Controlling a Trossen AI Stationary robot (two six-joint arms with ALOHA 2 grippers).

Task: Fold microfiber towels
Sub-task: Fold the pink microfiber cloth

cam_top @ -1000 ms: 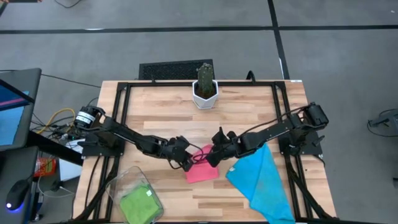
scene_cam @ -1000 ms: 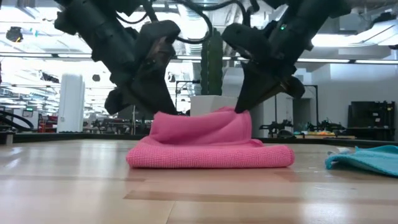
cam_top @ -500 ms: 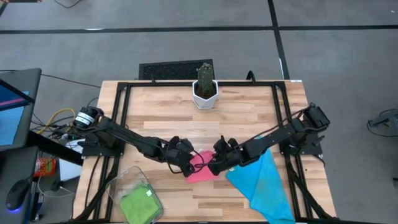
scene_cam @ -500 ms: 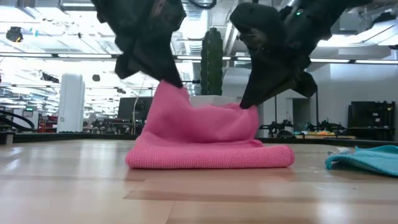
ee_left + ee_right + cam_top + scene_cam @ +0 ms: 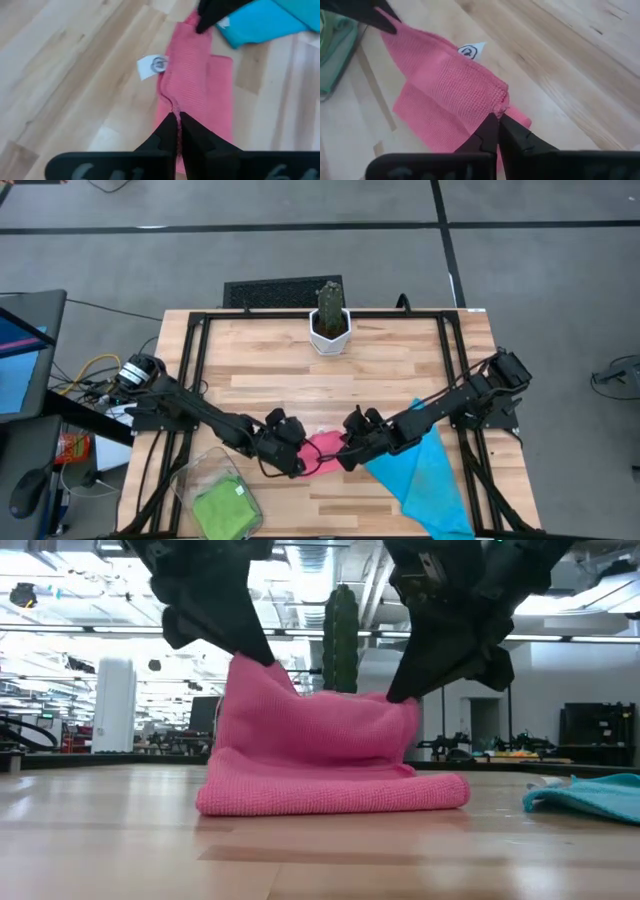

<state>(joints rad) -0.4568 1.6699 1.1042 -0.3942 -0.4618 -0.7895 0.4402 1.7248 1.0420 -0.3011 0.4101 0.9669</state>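
1. Hot pink microfiber towel (image 5: pixel 325 450), folded, at the table's (image 5: pixel 400 360) front centre; its top layer is raised at two corners, as the low and wrist views show.
2. Left gripper (image 5: pixel 176 120): jaws pinched tight on the towel's 9 o'clock corner. Right gripper (image 5: pixel 496 121): jaws nearly closed on the 3 o'clock corner; whether the grip is firm cannot be told.
3. White label (image 5: pixel 152 65) at the pink edge.
4. Sky blue towel (image 5: pixel 425 475) at 4 o'clock, overhanging the table's front edge.
5. Green towel (image 5: pixel 222 505) in clear bin (image 5: pixel 190 470), 8 o'clock; cut off.
6. Potted cactus (image 5: pixel 329 315), 12 o'clock.
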